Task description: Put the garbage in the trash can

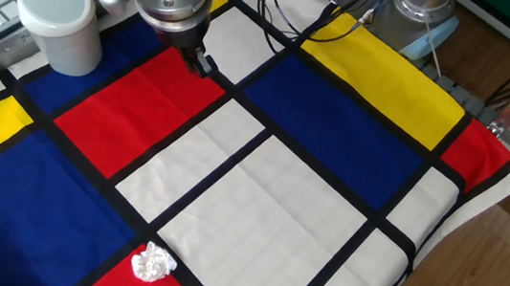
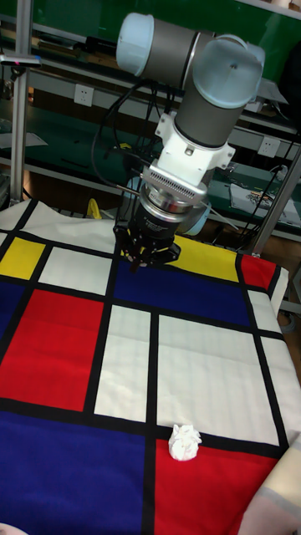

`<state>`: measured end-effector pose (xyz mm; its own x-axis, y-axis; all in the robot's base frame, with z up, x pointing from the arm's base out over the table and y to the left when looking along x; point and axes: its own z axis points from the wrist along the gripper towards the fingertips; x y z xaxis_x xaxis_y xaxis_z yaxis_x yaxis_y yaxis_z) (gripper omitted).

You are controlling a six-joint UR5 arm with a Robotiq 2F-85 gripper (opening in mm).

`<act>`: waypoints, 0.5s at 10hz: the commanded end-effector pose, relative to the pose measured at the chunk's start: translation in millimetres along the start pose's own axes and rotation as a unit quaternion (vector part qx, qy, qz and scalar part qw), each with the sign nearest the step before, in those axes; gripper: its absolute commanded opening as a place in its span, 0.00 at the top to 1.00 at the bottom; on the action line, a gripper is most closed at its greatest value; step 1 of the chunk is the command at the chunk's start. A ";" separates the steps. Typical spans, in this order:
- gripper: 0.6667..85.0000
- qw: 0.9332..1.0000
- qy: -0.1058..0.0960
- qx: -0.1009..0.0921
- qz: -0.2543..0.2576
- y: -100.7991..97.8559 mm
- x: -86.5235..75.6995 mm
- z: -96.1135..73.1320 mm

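In the fixed view, the trash can (image 1: 57, 22), a plain white cylinder with a slightly wider rim band, stands upright at the far left corner of the table (image 1: 352, 140), partly on a blue patch of the checked cloth (image 1: 257, 211) that covers the top. This cloth shows red, blue, yellow and white panels split by black lines.

Just right of the trash can, the gripper (image 1: 199, 62) hangs from the arm (image 2: 209, 79) above the far edge of a red panel, close to a black line crossing. It is apart from the trash can and carries nothing. Its dark fingertips sit close together, but neither view shows clearly whether the claw is narrow or fully shut, so that cannot be told.

Toward the near edge of the table, the garbage (image 1: 153, 263), a small lumpy wad of white tissue, lies on the cloth where a red panel meets a black line. It is well apart from both gripper and trash can.
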<state>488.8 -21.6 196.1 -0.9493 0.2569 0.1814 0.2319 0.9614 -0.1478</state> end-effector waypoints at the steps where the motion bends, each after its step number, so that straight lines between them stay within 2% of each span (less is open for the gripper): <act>1: 1.00 1.000 0.008 -0.007 0.007 2.1 4.7 -0.9; 4: 1.00 1.000 0.011 -0.016 0.013 6.8 5.9 -0.9; 5: 1.00 0.999 -0.003 -0.037 0.025 17.7 -2.2 -0.8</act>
<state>487.4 -16.7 195.6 -0.9416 0.2799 0.1871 0.2581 0.9570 -0.1323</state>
